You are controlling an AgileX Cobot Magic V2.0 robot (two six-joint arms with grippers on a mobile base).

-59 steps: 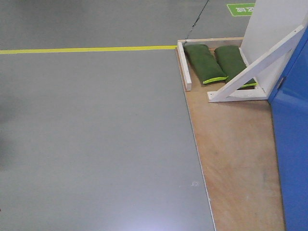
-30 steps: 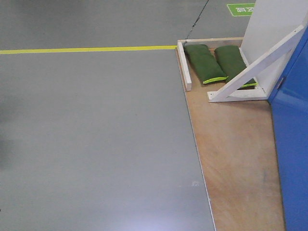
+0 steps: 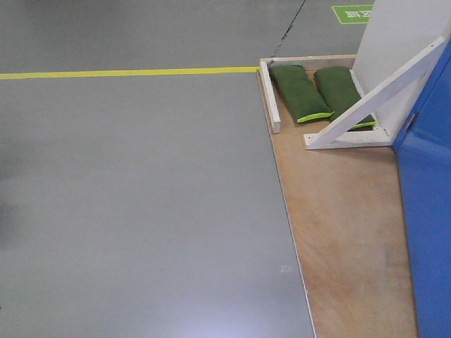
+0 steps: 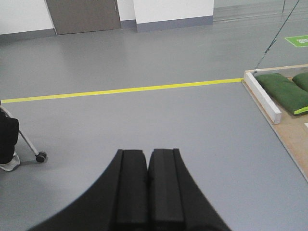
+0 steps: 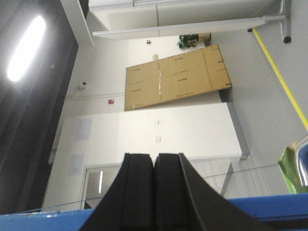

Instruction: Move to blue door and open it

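1. My left gripper (image 4: 147,156) is closed. Its two black fingers (image 4: 131,183) press together along their whole length with nothing between them, and it hangs over bare grey floor (image 4: 144,115).
2. My right gripper (image 5: 155,159) is closed too, its pads touching and holding nothing. The right wrist view is turned on its side, so a white wall and a leaning cardboard sheet (image 5: 175,82) lie beyond it.
3. The blue door (image 3: 430,211) runs along the right edge of the front view, from the bottom corner up past the middle. Its glossy panel stands on the right side of a wooden surface (image 3: 345,232). A small dark plate (image 3: 412,121) sits on the door's far edge. No handle shows in this view.
4. In the right wrist view a blue band (image 5: 269,204) crosses the bottom just behind my closed fingers. I cannot tell which part of the door it is.
5. A white diagonal brace (image 3: 373,95) slants up against a white panel (image 3: 402,42) just beyond the door.
6. Two green bags (image 3: 299,91) lie side by side at the far end of the wooden surface. The right one is partly under the brace.
7. A yellow line (image 3: 127,72) crosses the floor from the left and ends at the corner of the wooden surface.
8. In the left wrist view, a small caster (image 4: 41,156) on a thin metal leg stands at the left edge.
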